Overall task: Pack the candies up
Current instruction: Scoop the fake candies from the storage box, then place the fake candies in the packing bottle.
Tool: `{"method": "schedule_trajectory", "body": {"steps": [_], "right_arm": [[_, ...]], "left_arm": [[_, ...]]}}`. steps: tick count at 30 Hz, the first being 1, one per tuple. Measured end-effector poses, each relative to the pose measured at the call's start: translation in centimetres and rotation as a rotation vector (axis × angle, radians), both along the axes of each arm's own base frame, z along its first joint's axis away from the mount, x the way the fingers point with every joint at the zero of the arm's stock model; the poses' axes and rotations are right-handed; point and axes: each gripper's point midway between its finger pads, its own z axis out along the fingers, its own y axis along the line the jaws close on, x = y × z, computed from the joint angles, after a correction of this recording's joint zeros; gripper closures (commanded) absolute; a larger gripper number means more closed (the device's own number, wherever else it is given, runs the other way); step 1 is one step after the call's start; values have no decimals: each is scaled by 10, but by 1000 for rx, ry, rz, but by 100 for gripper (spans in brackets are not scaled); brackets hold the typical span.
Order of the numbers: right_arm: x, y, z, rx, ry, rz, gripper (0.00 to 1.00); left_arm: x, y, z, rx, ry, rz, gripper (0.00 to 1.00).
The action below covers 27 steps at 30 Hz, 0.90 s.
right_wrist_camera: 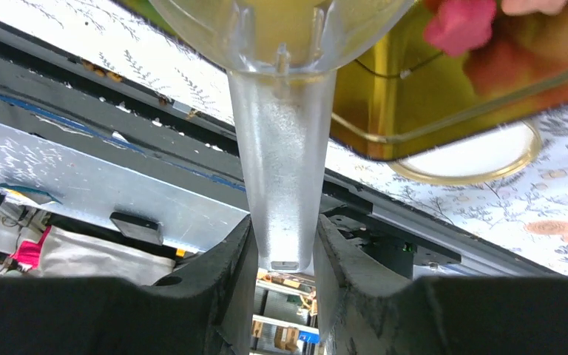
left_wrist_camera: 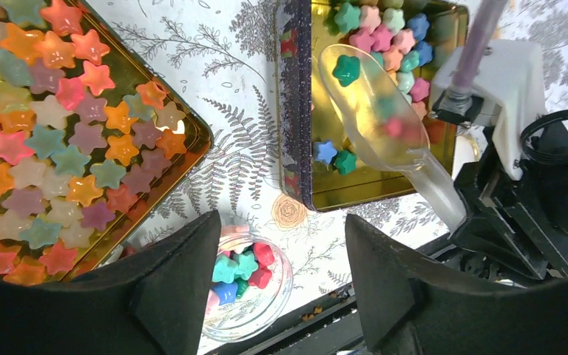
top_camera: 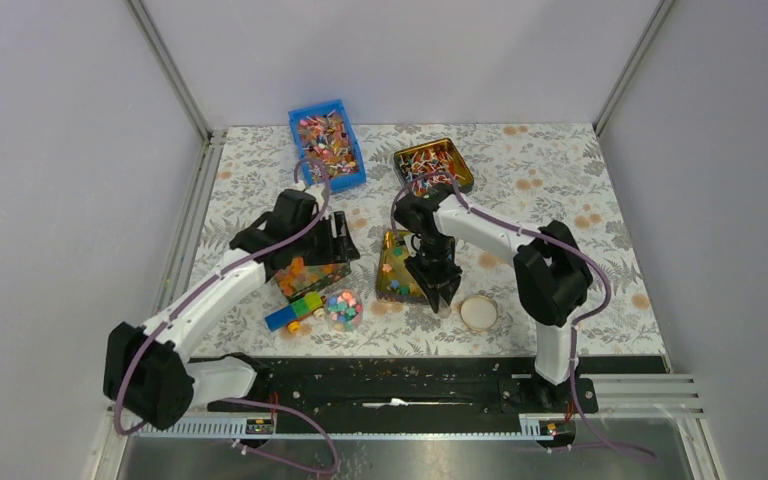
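The candies (left_wrist_camera: 389,43) are small opaque stars, pink, green and blue, lying in a gold tin (left_wrist_camera: 384,188) that also shows in the top view (top_camera: 392,245). More candies (left_wrist_camera: 242,268) lie in a small clear jar (left_wrist_camera: 270,296), seen in the top view (top_camera: 343,308). My right gripper (right_wrist_camera: 282,251) is shut on the handle of a clear scoop (right_wrist_camera: 281,177). The scoop (left_wrist_camera: 373,111) reaches into the tin with a green candy in its bowl. My left gripper (left_wrist_camera: 281,285) is open and empty, hovering behind the jar. In the top view the left gripper (top_camera: 338,260) and right gripper (top_camera: 438,290) flank the tin.
A tin of translucent gummy stars (left_wrist_camera: 59,126) lies left of the jar. A round gold-rimmed lid (top_camera: 478,312) lies right of the candy tin. A blue bin (top_camera: 327,148) and a gold tin (top_camera: 433,165) of wrapped candies stand at the back. Coloured blocks (top_camera: 295,312) lie beside the jar.
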Motion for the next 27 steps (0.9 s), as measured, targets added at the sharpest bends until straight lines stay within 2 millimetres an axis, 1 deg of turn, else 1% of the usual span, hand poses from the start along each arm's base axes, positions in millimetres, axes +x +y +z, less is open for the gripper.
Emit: {"method": "schedule_trajectory", "body": {"steps": [3, 5, 9, 13, 16, 22, 27], "right_arm": [[-2, -5, 12, 7, -34, 6, 100], [-4, -7, 21, 14, -52, 12, 100], [-14, -12, 39, 16, -80, 39, 100], [-27, -14, 51, -9, -87, 93, 100], [-37, -9, 59, -15, -89, 142, 100], [-59, 10, 77, 29, -80, 227, 100], [-85, 27, 85, 79, -26, 276, 100]], "left_arm": [[-3, 9, 11, -27, -35, 25, 35], [-5, 15, 15, -36, -52, 38, 34], [-12, 26, 17, -42, -68, 61, 32], [-21, 34, 17, -48, -76, 79, 30], [-26, 37, 19, -53, -80, 88, 26], [-30, 47, 33, -54, -140, 119, 16], [-34, 61, 46, -42, -214, 172, 13]]}}
